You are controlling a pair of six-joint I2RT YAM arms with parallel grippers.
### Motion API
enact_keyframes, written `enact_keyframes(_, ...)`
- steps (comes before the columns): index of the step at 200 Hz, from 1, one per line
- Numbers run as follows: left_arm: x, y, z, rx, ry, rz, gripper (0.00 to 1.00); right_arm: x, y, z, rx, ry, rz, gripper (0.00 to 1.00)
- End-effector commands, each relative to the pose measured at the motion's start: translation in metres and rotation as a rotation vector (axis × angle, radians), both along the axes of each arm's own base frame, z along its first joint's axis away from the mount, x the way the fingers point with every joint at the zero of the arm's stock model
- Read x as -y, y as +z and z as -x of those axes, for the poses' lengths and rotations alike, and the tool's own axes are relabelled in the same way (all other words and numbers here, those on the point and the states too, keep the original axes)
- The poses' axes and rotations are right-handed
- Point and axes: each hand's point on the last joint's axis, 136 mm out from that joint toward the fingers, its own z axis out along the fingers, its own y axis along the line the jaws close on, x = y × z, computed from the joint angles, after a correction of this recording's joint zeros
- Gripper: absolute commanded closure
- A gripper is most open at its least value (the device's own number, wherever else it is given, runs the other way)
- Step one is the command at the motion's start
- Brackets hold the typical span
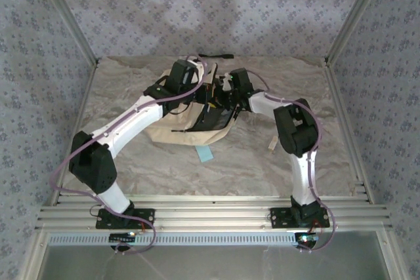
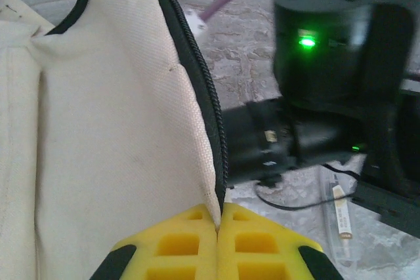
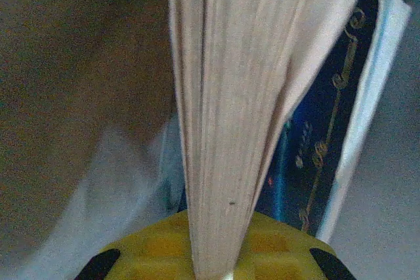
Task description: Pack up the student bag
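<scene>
The cream-beige student bag [image 1: 187,130] lies mid-table with its dark mouth held open. My left gripper [image 1: 197,94] is shut on the bag's zipper edge; in the left wrist view the yellow jaws [image 2: 218,218] pinch the cream fabric [image 2: 118,136] and the black zipper line [image 2: 209,90]. My right gripper [image 1: 226,96] is shut on a book; in the right wrist view its fanned pages [image 3: 233,116] rise from between the yellow fingers [image 3: 216,263], with a dark blue cover [image 3: 321,155] to the right. Dim brown bag lining [image 3: 72,83] surrounds the book.
A light blue card [image 1: 205,155] lies on the cloth-covered table just in front of the bag. A white strip [image 1: 271,142] lies right of it. The strip is a clear-cased pen [image 2: 340,211] on the table beside the right arm. A black strap [image 1: 216,56] lies behind the bag.
</scene>
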Motion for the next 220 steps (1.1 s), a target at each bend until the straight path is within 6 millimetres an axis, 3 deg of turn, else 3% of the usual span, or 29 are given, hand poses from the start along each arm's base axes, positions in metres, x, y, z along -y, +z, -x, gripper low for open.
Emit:
enact_keyframes(1, 0.006, 0.046, 0.007, 0.078, -0.029, 0.117, 1.00, -0.021, -0.011, -0.002, -0.043, 0.045, -0.016, 1.00)
enact_keyframes(38, 0.005, 0.041, 0.007, 0.070, -0.020, 0.114, 1.00, -0.046, -0.024, -0.004, -0.058, 0.070, -0.029, 0.99)
enact_keyframes(64, 0.000, 0.038, 0.005, 0.072, 0.007, 0.093, 1.00, -0.041, -0.024, -0.003, -0.065, 0.063, -0.023, 0.78)
enact_keyframes(75, -0.003, 0.034, 0.003, 0.071, 0.025, 0.080, 1.00, -0.030, -0.021, -0.004, -0.059, 0.044, -0.016, 0.66)
enact_keyframes(98, -0.010, 0.029, -0.002, 0.072, 0.055, 0.061, 1.00, 0.001, -0.005, -0.004, -0.028, -0.005, 0.008, 0.51)
enact_keyframes(121, -0.012, 0.023, -0.005, 0.063, 0.069, 0.059, 1.00, 0.038, 0.012, 0.004, -0.002, -0.048, 0.045, 0.44)
enact_keyframes(160, -0.009, 0.016, -0.006, 0.033, 0.062, 0.060, 0.96, 0.099, 0.035, 0.025, 0.026, -0.126, 0.109, 0.43)
enact_keyframes(172, -0.008, 0.014, -0.006, 0.023, 0.062, 0.061, 0.84, 0.114, 0.040, 0.031, 0.037, -0.146, 0.144, 0.42)
enact_keyframes(190, -0.010, 0.010, -0.004, 0.002, 0.075, 0.057, 0.33, 0.134, 0.047, 0.038, 0.042, -0.174, 0.201, 0.42)
enact_keyframes(206, -0.019, 0.011, -0.002, -0.006, 0.107, 0.036, 0.22, 0.148, 0.055, 0.044, 0.071, -0.195, 0.270, 0.41)
enact_keyframes(220, -0.031, 0.009, 0.001, -0.002, 0.142, 0.014, 0.19, 0.156, 0.061, 0.051, 0.091, -0.226, 0.324, 0.41)
